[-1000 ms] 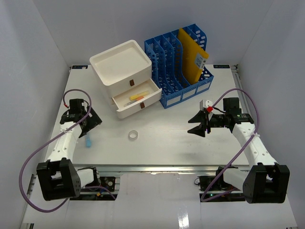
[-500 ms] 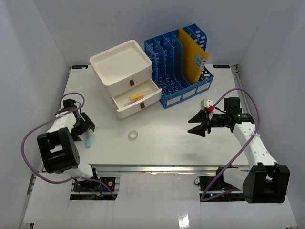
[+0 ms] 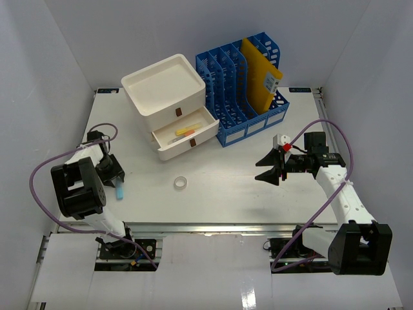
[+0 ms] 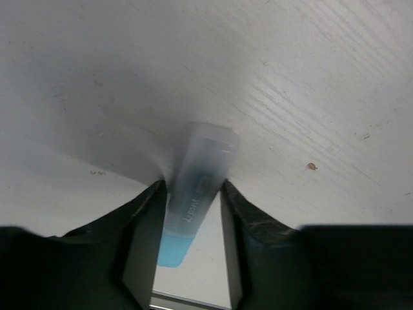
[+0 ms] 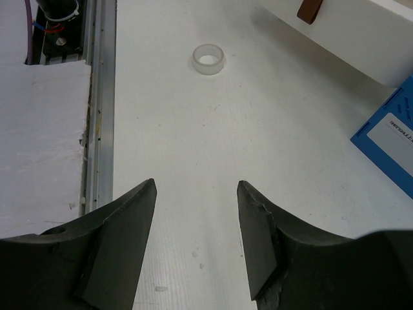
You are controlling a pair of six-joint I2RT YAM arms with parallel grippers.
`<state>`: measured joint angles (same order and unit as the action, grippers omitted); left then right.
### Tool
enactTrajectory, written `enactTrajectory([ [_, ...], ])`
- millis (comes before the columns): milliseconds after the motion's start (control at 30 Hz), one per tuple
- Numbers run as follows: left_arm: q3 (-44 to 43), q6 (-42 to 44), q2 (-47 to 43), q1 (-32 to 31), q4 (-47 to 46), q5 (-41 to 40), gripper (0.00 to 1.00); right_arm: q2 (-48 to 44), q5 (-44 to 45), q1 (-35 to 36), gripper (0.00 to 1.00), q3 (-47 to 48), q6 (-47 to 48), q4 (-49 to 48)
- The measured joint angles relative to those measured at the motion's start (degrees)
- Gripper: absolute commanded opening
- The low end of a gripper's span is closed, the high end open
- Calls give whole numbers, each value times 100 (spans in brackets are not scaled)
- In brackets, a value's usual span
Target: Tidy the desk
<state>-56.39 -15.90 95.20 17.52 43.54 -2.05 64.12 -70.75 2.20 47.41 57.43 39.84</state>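
A blue marker with a translucent cap lies on the white desk near its left front. My left gripper is low over it with its fingertips on either side of the marker, still closing. The marker still rests on the desk. My right gripper hovers over the right half of the desk. It is open and empty, pointing toward a small clear tape ring.
A white drawer box stands at the back left; its lower drawer is pulled open with yellow and red items inside. A blue file rack holding a yellow folder stands beside it. A metal rail runs along the front edge.
The left arm swung down and to the left over the blue marker, and its jaws went from wide open to about half open around it. The right arm stayed put.
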Motion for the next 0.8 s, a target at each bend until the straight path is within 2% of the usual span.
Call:
enactTrajectory([
  [67,-3,13,2,1,-5,38,29,0,-2,0,60,13,13,29],
  [267,-8,7,-3,14,-42,402,9,0,0,-29,60,16,24,64],
  [400,32,-35,-53,17,-170,823,5,0,-1,-39,60,16,26,67],
  [533,228,-107,-494,15,-360,1426,3,0,1,-76,60,16,39,71],
  [700,570,-220,-2106,-57,-611,2322,3,0,0,-112,60,16,108,76],
  [800,576,-261,-3160,-437,-844,2594,2,4,-2,-124,60,16,155,78],
])
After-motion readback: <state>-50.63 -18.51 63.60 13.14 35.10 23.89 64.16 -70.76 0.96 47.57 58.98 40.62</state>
